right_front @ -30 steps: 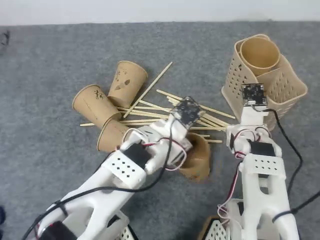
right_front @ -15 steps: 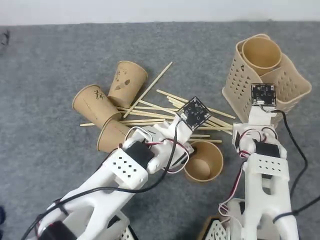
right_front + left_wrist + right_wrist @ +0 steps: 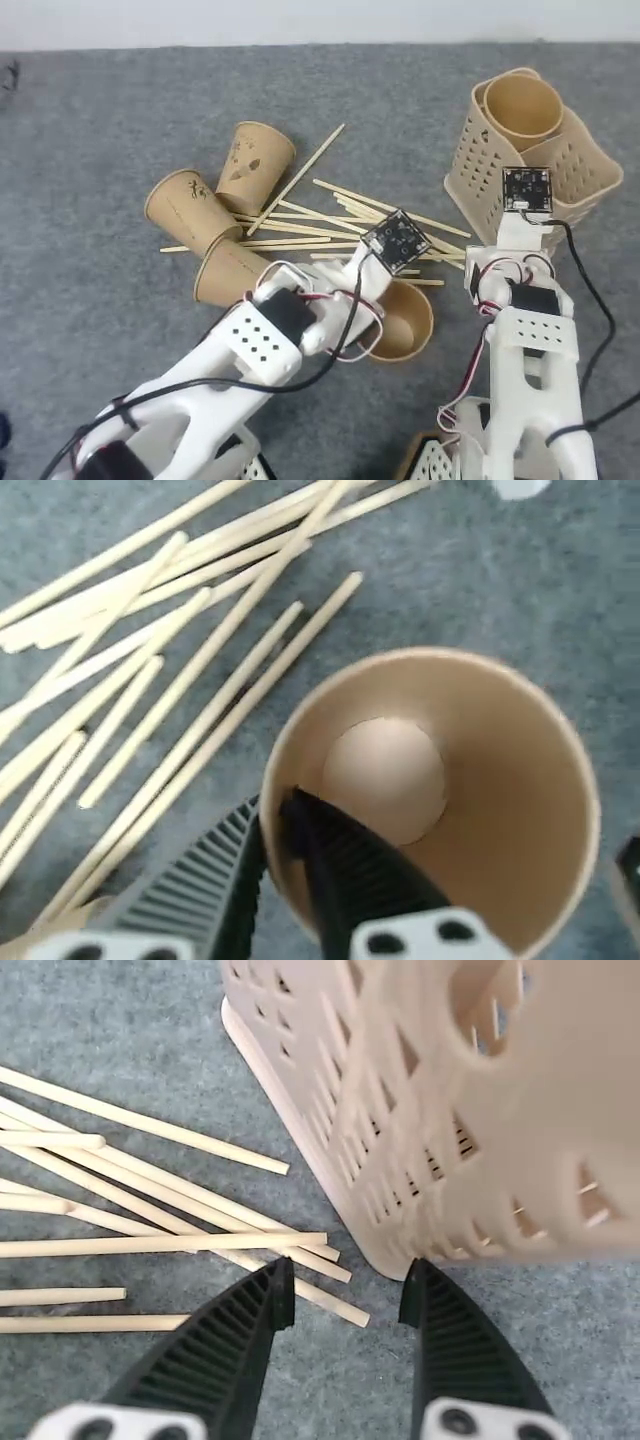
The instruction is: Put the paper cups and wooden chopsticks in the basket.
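Observation:
My left gripper (image 3: 272, 815) is shut on the rim of a brown paper cup (image 3: 430, 790), with one finger inside and one outside. In the high view that cup (image 3: 405, 320) sits mouth up, slightly tilted, in front of the chopstick pile, with the left gripper (image 3: 383, 292) at its left rim. Wooden chopsticks (image 3: 340, 225) lie scattered mid-table. Three more paper cups (image 3: 190, 210) lie on their sides at the left. The beige basket (image 3: 560, 170) at the back right holds one cup (image 3: 520, 105). My right gripper (image 3: 345, 1285) is open just above the mat beside the basket (image 3: 450, 1110), close to several chopstick ends (image 3: 150, 1210).
A grey mat (image 3: 100, 120) covers the table, with open room at the far left and along the front right. The right arm (image 3: 520, 300) stands directly in front of the basket. A perforated part of each arm shows at the near edge.
The left gripper turned its cup from lying on its side to mouth up and shifted it slightly. The right arm swung a little right toward the basket, then stayed still.

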